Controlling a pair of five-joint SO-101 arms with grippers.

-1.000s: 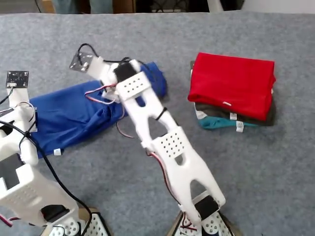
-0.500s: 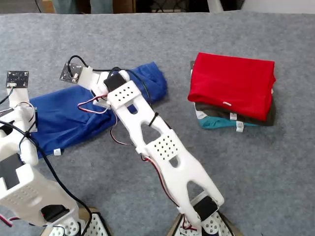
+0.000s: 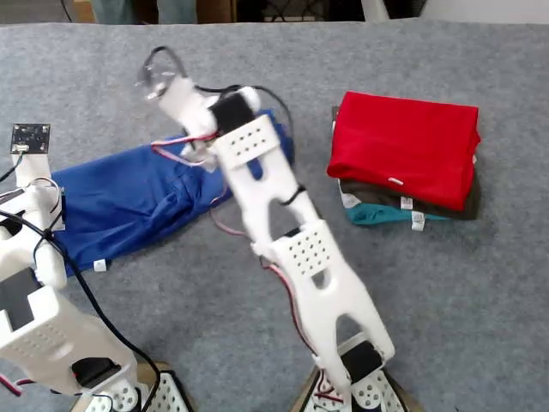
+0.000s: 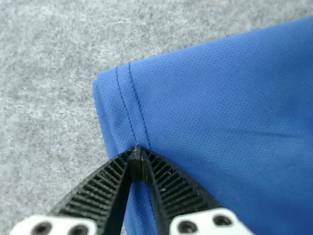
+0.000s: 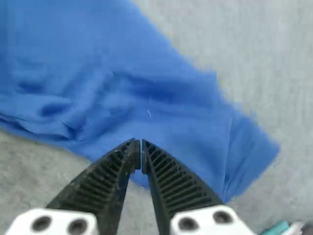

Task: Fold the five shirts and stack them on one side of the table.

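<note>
A grey felt-topped bench [image 3: 480, 309] carries the scene. The white plastic right arm [image 3: 292, 249] stretches from the near edge diagonally across the middle of the bench, its wrist above the right-hand end of a long blue mesh-fabric shirt [image 3: 120, 202]. The white plastic left arm [image 3: 43, 335] stands at the near left corner and meets the shirt's opposite end.

The blue shirt lies loosely gathered and wrinkled on the bench, left of centre. It is well apart from a stack of three folded shirts on the right side. A folded red shirt [image 3: 403, 146] sits on top, a folded dark grey-brown shirt [image 3: 463, 204] under it and a folded teal shirt [image 3: 377, 215] at the bottom. Small white labels [image 3: 418, 221] show along the stack's near edge.

The left tool [image 4: 137, 149] is clenched on the blue shirt's stitched hem near a corner, tips pressed together on the fabric. The right tool [image 5: 137, 143] is clenched too, grasping nothing, its tips poised over the blue shirt's rumpled folds.
</note>
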